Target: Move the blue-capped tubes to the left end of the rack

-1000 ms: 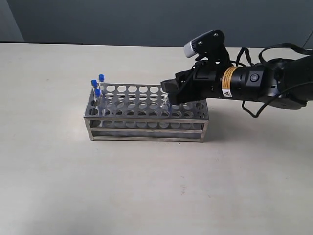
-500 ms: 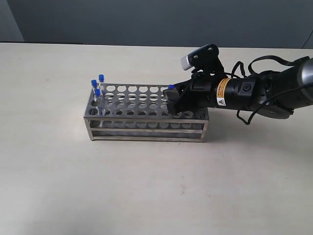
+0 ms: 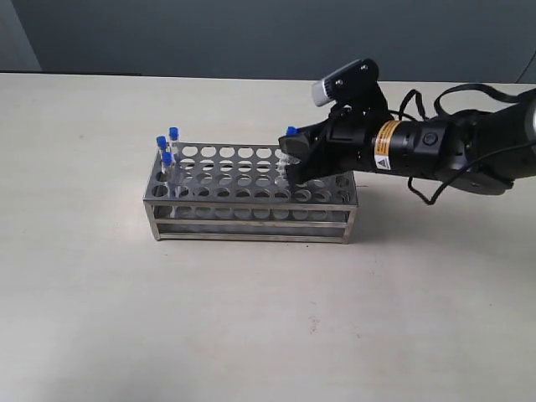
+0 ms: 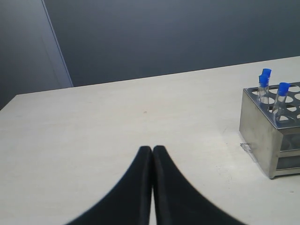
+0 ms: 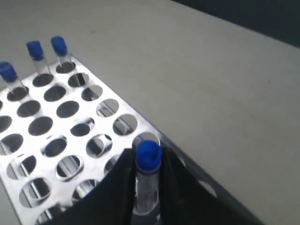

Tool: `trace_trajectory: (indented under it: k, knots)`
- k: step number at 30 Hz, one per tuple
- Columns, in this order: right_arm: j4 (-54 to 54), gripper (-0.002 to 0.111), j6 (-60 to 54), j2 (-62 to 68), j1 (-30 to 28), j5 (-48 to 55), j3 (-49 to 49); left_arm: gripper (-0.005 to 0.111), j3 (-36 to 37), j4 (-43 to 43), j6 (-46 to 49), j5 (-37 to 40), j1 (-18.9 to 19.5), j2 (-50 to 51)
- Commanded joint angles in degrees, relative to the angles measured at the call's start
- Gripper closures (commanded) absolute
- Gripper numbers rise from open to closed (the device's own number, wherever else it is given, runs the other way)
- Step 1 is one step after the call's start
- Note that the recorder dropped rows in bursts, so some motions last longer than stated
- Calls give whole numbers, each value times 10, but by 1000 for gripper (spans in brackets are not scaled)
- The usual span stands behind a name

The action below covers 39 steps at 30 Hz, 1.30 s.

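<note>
We saw the right gripper [image 3: 292, 161] clamped on 1 blue-capped tube [image 3: 290, 134], upright, over the right part of the rack [image 3: 251, 209]. The 3 other tubes [image 3: 166, 149] stood at its left end, leftward along its long axis. The left gripper [image 4: 153, 157] was pressed together, empty.

No legible text; yellow label [image 3: 383, 156] on right arm [image 3: 452, 151] unreadable
</note>
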Motion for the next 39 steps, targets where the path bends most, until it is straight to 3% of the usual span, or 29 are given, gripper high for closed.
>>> trace_trajectory:
  k: [1, 3, 9, 12, 39]
  knots:
    - [-27, 109, -3, -60, 1, -14, -21, 106, -2, 1, 0, -1, -3, -3]
    - [-35, 109, -2, -81, 20, -14, -38, 106, -2, 1, 0, -1, -3, -3]
    - [-60, 109, -4, -62, 152, 28, -97, 106, -2, 1, 0, -1, -3, -3]
    - [-75, 109, -4, -29, 183, 36, -124, 106, -2, 1, 0, -1, -3, -3]
    - [-85, 109, -1, 108, 191, 38, -193, 106, -2, -1, 0, -1, -3, -3]
